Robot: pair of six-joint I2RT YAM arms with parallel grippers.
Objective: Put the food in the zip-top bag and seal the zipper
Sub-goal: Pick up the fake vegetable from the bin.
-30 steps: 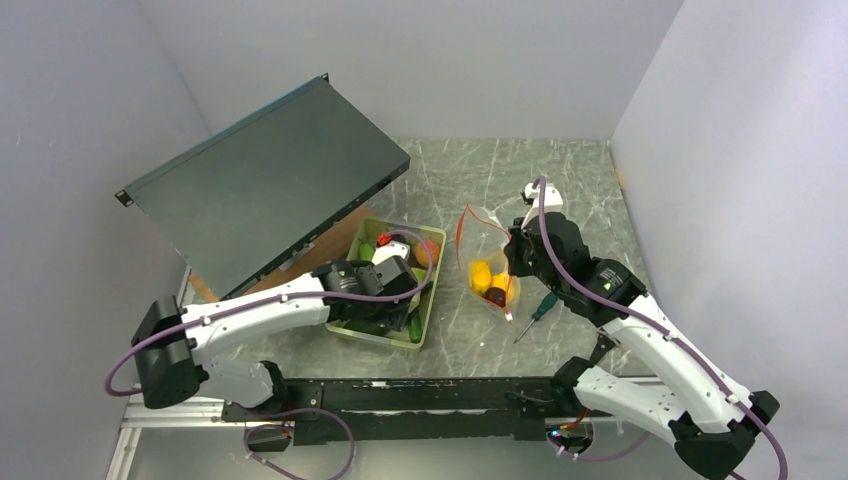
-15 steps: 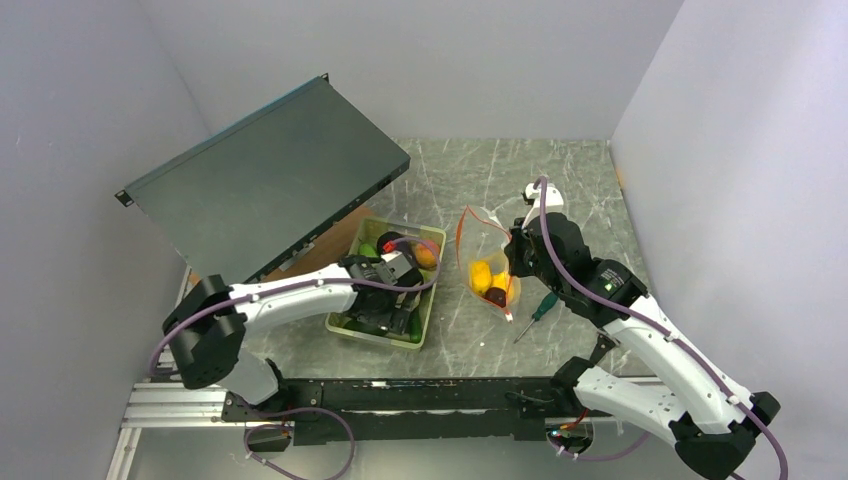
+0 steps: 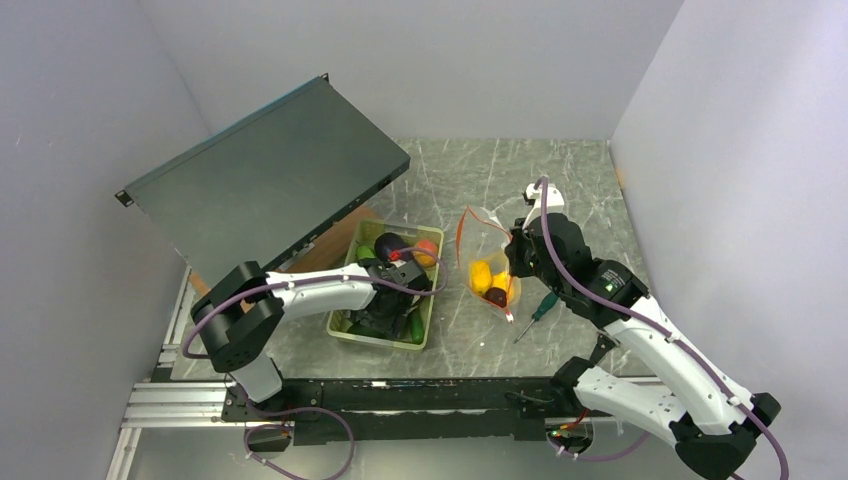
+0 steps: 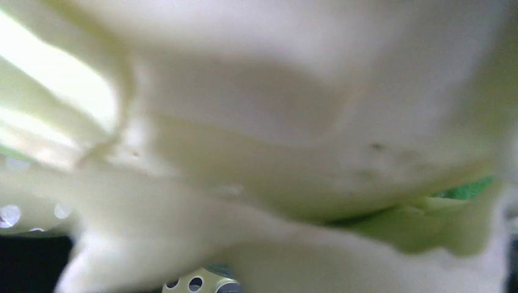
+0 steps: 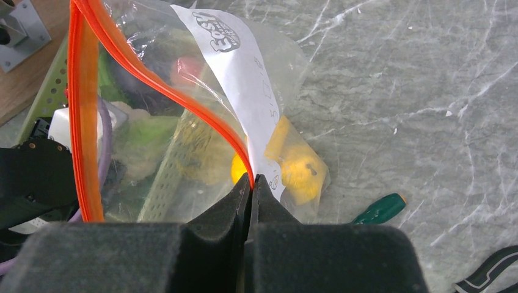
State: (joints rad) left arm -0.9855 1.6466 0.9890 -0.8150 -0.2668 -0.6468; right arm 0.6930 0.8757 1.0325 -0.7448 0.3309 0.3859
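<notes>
The clear zip-top bag (image 3: 487,262) lies on the marble table, its mouth held open and raised. My right gripper (image 3: 514,256) is shut on its orange-red zipper (image 5: 183,101), pinching the strip at the fingertips (image 5: 250,178) beside the white label (image 5: 244,85). Yellow food (image 5: 300,174) and a dark purple piece (image 3: 496,295) sit inside the bag. My left gripper (image 3: 383,310) is down in the pale green tray (image 3: 375,339) among more food: a dark purple piece (image 3: 392,243), an orange one (image 3: 427,250), a green one (image 3: 415,327). The left wrist view is filled by a blurred pale cream and green shape (image 4: 256,140); its fingers are hidden.
A green-handled screwdriver (image 3: 537,310) lies just right of the bag and also shows in the right wrist view (image 5: 380,209). A big dark metal panel (image 3: 265,185) leans over a wooden block (image 3: 335,248) behind the tray. Walls close in on three sides.
My left arm has swung its elbow to the right and the gripper has pushed lower into the tray; the white piece seen there before is hidden. The right gripper and bag have not moved.
</notes>
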